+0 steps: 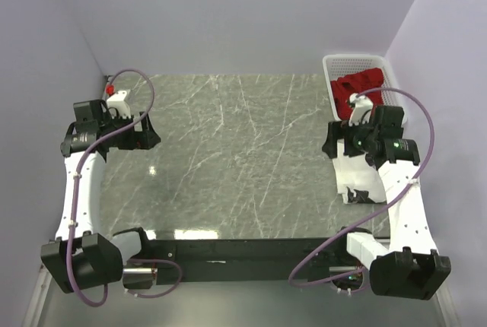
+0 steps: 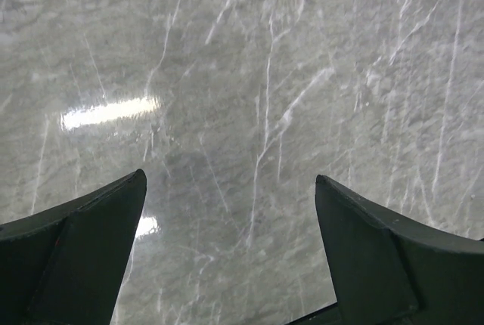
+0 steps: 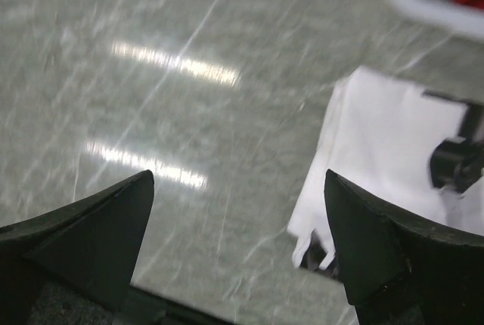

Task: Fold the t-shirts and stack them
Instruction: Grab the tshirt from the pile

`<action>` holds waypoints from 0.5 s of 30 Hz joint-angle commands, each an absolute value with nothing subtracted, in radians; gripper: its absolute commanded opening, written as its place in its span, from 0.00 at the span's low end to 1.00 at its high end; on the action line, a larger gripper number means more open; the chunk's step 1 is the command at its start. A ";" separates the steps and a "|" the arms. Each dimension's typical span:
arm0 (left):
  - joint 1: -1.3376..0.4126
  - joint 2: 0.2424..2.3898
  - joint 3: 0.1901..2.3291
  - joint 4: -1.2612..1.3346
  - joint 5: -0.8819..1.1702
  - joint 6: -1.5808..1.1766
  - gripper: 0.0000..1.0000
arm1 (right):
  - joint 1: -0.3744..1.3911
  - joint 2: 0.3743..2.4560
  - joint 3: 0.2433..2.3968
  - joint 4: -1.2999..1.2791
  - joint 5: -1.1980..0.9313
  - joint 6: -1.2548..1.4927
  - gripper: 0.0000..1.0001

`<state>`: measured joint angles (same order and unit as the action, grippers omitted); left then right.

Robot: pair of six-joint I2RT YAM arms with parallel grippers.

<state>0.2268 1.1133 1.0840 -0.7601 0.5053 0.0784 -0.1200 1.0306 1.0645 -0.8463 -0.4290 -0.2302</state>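
Holding the red t-shirt (image 1: 361,84), the mesh basket (image 1: 354,58) sits far right; left pincer (image 2: 231,181) and right pincer (image 3: 238,177) gape wide, empty

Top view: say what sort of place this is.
Probably a robot test cell, not a home: plain pale walls box in a marble-look table, a left arm and a right arm are bolted to its near edge, and a red t-shirt sits in a white basket.
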 commanded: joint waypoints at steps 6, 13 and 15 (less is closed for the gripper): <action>0.227 1.249 1.278 -0.747 0.575 0.031 0.99 | -0.149 1.323 1.386 -0.581 -0.331 -0.019 1.00; 0.226 1.321 1.333 -0.712 0.578 -0.037 0.99 | -0.259 1.666 1.650 -0.499 -0.291 0.084 0.96; 0.226 1.342 1.348 -0.727 0.575 -0.040 0.99 | -0.271 1.778 1.745 -0.500 -0.270 0.107 0.96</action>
